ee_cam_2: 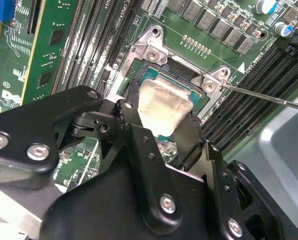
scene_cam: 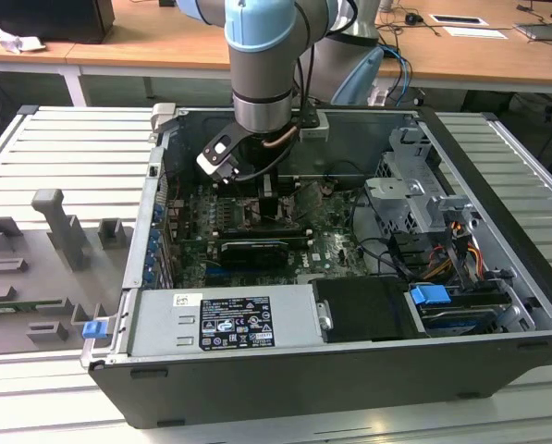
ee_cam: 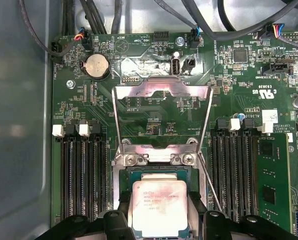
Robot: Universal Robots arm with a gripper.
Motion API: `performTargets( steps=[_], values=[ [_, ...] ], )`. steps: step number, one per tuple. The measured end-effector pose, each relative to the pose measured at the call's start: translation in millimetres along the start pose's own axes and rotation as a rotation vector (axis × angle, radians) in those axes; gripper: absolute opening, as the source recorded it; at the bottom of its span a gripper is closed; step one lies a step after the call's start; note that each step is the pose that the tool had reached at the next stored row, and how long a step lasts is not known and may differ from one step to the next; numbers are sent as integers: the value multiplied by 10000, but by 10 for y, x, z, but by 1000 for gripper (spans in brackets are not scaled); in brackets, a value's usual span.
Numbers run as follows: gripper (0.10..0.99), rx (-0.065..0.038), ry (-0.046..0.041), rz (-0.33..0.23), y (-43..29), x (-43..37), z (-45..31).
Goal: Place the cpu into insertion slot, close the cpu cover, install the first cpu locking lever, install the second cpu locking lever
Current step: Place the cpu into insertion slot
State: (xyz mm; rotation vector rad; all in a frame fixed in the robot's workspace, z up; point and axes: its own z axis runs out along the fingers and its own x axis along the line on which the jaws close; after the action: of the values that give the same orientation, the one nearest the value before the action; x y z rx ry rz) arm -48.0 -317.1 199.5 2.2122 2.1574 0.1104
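Step in hand: the first one, placing the cpu [ee_cam: 159, 210] into the insertion slot [ee_cam: 158, 158]; the chip is hanging over the socket's dark bed, and I cannot tell whether it is touching.
Gripper: the gripper [ee_cam: 158, 222] is reaching down inside the case, narrowed to the chip's width; its black fingers [ee_cam_2: 191, 137] are pressing on two opposite edges of the cpu, so I am judging it as gripping the chip.
Cover and lever: the cpu cover [ee_cam: 161, 89] is standing raised on its hinge; a thin wire locking lever [ee_cam_2: 268, 98] is sticking out free beside the socket; both are waiting undone.
What the move calls for: the chip is needing to sit level and square within the silver rim before any release; the memory slots [ee_cam: 84, 175] are crowding both sides.
Surface: in the exterior view the open computer case [scene_cam: 349, 393] is lying on a slatted metal table [scene_cam: 63, 148]; the gripper is working at about eleven o'clock of the case's middle; the power supply [scene_cam: 225, 319] is sitting at seven o'clock.
Room: grey fixtures [scene_cam: 58, 227] are standing at nine o'clock of the case; wooden desks [scene_cam: 165, 42] are running along at twelve o'clock.
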Motion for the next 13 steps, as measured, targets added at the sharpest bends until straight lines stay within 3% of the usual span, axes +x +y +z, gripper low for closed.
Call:
performTargets(
  steps=[2,3,4,7,13],
  values=[
    [537,1,-13,-1,0,-1,-1],
    [604,5,-19,-1,-1,-3,-3],
    [604,5,-19,-1,-1,-3,-3],
    [604,5,-13,0,4,-1,-76],
    [604,4,-12,0,-127,-4,-107]
  ],
)
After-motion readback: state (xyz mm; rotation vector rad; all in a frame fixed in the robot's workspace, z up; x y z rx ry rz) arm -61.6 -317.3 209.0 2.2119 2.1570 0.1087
